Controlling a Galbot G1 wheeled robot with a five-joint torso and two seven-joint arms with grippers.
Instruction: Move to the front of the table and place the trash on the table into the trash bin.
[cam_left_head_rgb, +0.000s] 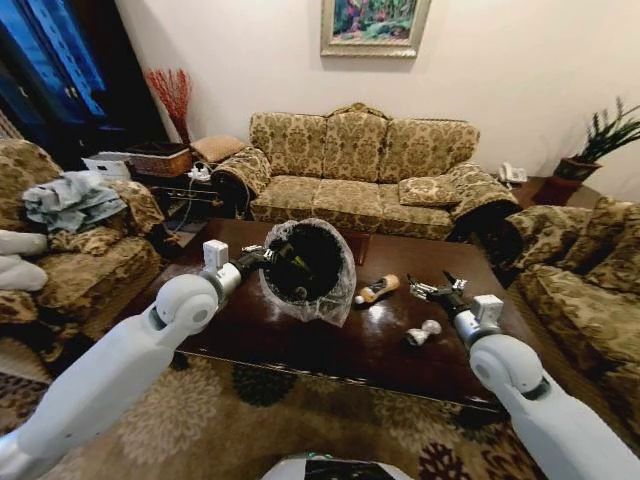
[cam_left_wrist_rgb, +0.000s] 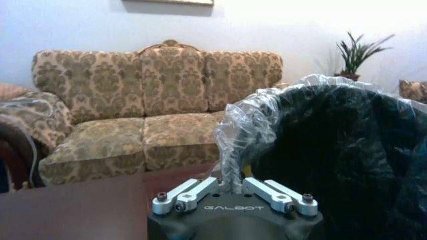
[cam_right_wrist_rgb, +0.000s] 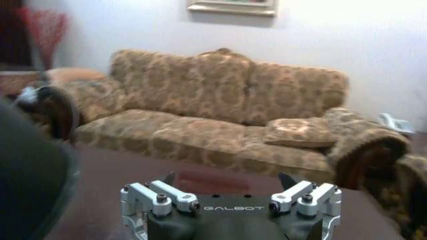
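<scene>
My left end effector (cam_left_head_rgb: 268, 256) pinches the trash bin (cam_left_head_rgb: 308, 268) rim above the table (cam_left_head_rgb: 370, 345). My right end effector (cam_left_head_rgb: 430, 290), spread, has the tan-orange bottle (cam_left_head_rgb: 376, 290) at nine o'clock, long axis slanting toward it.

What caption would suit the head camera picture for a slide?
Left gripper holds the trash bin tilted above the table; open right gripper hovers near the tan-orange bottle.
</scene>
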